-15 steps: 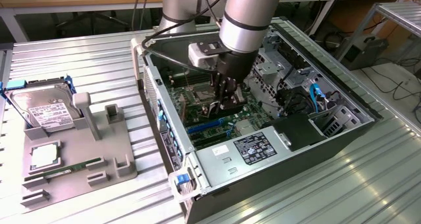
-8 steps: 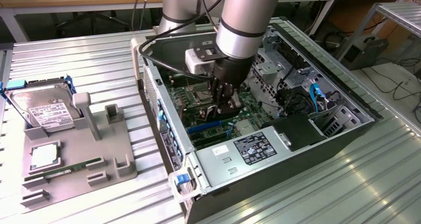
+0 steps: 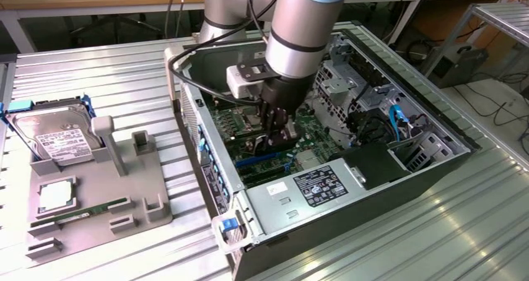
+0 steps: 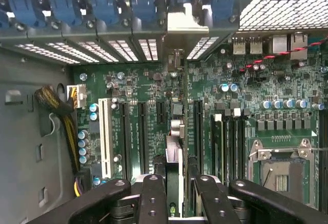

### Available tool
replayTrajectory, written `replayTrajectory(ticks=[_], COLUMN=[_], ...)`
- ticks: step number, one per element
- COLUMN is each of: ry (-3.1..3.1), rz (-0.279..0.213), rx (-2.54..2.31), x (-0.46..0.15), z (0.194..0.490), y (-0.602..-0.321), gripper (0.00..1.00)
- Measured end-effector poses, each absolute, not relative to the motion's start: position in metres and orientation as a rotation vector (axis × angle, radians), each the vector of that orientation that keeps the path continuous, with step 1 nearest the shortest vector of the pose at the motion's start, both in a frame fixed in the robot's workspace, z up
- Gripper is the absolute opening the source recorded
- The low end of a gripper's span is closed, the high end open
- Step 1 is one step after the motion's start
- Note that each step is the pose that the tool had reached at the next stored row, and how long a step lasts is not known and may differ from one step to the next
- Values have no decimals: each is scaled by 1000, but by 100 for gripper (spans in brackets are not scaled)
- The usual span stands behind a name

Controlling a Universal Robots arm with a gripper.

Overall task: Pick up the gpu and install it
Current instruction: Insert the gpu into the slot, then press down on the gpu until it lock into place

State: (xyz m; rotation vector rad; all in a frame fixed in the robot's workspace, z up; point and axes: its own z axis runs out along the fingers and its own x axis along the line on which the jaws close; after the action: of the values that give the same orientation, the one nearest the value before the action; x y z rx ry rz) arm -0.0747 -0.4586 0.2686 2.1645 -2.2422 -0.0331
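The gpu (image 4: 174,152) is showing edge-on in the wrist view: a slim card with a pale edge, its silver metal bracket (image 4: 185,23) sitting at the case's slotted rear wall (image 4: 102,47). The card is standing upright on the green motherboard (image 4: 266,106), in line with the long black expansion slots (image 4: 143,131). The gripper (image 4: 174,196) is sitting directly over the card, its black fingers (image 4: 151,198) partly spread and flanking the card's top edge on both sides; whether they are pressing it cannot be told. In the exterior view the gripper (image 3: 277,138) is reaching down into the open black computer case (image 3: 430,163), which is lying on the ribbed metal tabletop (image 3: 124,64). Near the tabletop's edge at the exterior view's left, a grey moulded tray (image 3: 153,200) is carrying a silver labelled hard drive (image 3: 58,135) and a narrow green RAM stick (image 3: 83,213).
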Motion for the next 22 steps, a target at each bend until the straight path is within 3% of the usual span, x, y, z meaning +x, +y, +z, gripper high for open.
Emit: replayTrajectory(ticks=[22], ry=[-2239], rz=[-58], rx=[2188], x=[-77], z=[259], y=[-459], gripper=[27])
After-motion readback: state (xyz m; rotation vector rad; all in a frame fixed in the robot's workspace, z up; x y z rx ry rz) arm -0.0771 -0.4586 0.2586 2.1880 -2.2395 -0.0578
